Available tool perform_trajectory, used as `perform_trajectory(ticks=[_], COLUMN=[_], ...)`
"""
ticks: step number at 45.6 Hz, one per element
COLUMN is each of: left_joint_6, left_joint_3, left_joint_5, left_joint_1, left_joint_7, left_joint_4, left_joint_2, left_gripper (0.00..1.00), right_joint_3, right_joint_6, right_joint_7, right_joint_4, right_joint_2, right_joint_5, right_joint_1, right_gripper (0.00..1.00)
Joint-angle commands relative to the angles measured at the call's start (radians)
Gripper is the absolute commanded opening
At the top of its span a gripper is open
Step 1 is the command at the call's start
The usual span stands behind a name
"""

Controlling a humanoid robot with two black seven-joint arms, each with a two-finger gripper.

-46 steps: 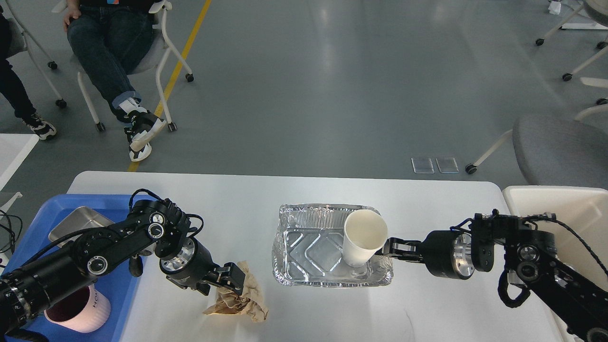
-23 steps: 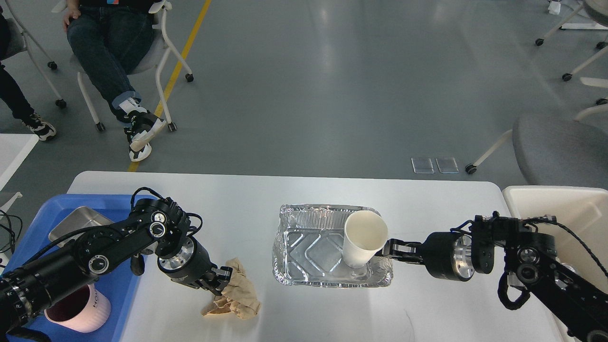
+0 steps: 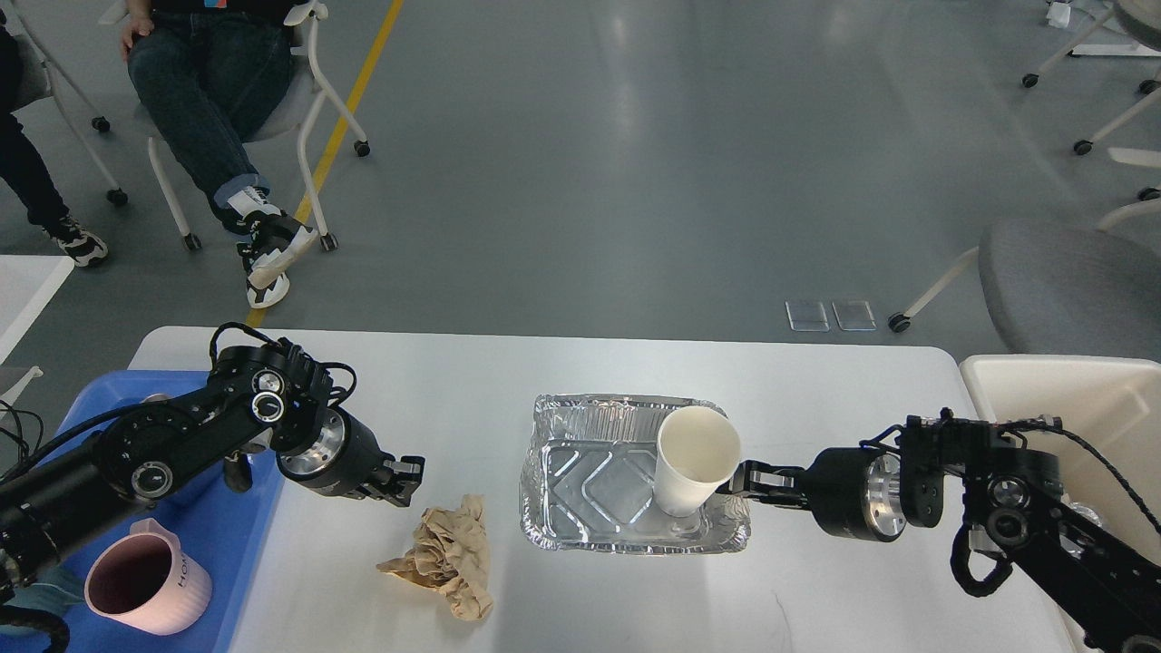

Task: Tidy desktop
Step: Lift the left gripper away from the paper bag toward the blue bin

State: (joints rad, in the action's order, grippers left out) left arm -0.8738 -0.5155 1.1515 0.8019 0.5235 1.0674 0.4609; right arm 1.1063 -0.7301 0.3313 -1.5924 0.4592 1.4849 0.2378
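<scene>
Toward the near edge of the desktop [image 3: 472, 372], left of centre, lies a crumpled brown paper wad [image 3: 446, 564], just below and right of the left gripper [image 3: 404, 478], the nearer arm. That gripper holds nothing; how wide it stands I cannot tell. The right gripper [image 3: 755, 482] grips the upright paper cup [image 3: 693, 458], though its fingertips are partly hidden.

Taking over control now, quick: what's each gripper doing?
Left gripper: empty, how wide it stands cannot be told, above the crumpled brown paper.
Right gripper: gripping the paper cup.
</scene>
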Motion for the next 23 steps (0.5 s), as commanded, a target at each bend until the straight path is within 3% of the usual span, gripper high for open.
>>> perform_trajectory(ticks=[1,11,19,23], left_joint_6=[-0.001,0.002,-0.001,0.024], left_joint_3=[-0.015,-0.030,-0.185,-0.236], left_joint_5=[-0.003,-0.007,-0.018,-0.024], left_joint_1=[0.003,0.005,-0.006,-0.021], left_joint_7=[-0.002,0.000,-0.016,-0.046], left_joint_4=[0.006,0.011,0.005,-0.004], left_joint_2=[0.025,0.028,0.071,0.068], left_gripper=[0.00,0.00,0.01,0.23], right_joint_3=[0.000,0.001,0.001,0.001], right_joint_6=[-0.002,0.000,0.000,0.000], right_joint_7=[0.000,0.000,0.000,0.000], right_joint_4=[0.002,0.000,0.000,0.000], right_joint_2=[0.001,0.004,0.003,0.001], right_joint_5=[0.000,0.000,0.000,0.000], right_joint_1=[0.000,0.000,-0.002,-0.002], right_gripper=[0.00,0.00,0.00,0.00])
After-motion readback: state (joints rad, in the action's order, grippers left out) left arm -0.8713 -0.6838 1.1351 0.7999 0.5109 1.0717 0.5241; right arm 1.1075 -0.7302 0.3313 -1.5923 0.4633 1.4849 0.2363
